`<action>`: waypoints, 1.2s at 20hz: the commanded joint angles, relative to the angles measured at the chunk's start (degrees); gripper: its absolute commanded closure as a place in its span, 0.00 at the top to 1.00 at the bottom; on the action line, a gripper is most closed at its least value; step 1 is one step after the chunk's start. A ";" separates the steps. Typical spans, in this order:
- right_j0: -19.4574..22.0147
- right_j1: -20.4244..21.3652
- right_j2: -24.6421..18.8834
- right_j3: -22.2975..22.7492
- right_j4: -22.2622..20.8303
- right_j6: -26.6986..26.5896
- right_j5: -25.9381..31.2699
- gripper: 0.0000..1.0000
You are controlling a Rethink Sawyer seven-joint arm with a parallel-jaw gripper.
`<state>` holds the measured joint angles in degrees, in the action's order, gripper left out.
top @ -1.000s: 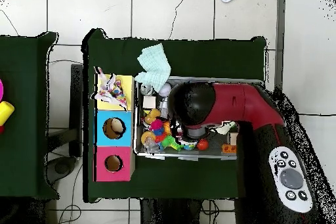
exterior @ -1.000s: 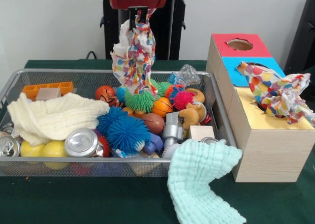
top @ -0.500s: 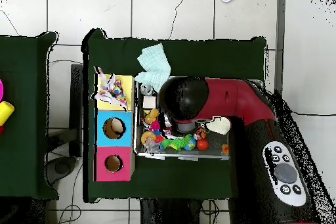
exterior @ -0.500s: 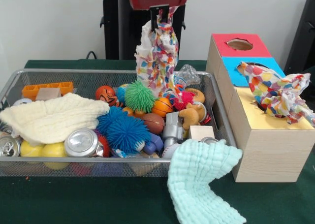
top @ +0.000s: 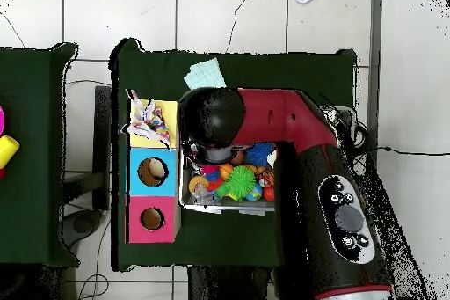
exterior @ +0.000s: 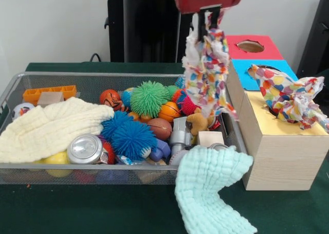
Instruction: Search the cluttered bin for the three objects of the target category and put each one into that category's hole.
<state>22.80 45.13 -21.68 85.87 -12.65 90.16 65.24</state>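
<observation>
A mint green cloth is draping over the front right corner of the wire bin and trailing onto the green worktop. Inside the bin, a cream cloth is lying at the left over yellow balls, with a silver can and a blue spiky ball just beside it. Farther back, a green spiky ball, an orange basketball and an orange tray are sitting among the clutter. To the right of the bin, the wooden box is showing 3 coloured tops: yellow nearest, then blue, then red. A confetti-patterned cloth is sitting bunched in the yellow section's hole, spilling toward the blue. Above the bin's right edge, the hand is clamping the top of a 2nd confetti-patterned cloth, which is hanging free in the air beside the box.
</observation>
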 commanded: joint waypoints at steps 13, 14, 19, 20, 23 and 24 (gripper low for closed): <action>-4.52 3.13 0.45 2.16 6.60 8.69 -3.90 0.00; -4.76 3.04 0.57 2.07 6.68 8.83 -4.01 0.00; -6.01 3.11 1.22 0.95 6.77 9.36 -2.88 0.00; -6.33 3.38 1.36 0.90 7.08 9.88 -2.66 0.00; -7.27 4.36 1.76 0.79 8.20 11.45 -1.40 0.00; -7.34 4.66 1.89 1.39 8.56 11.47 -1.56 0.00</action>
<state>16.28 49.17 -21.31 84.66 -6.42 90.16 65.17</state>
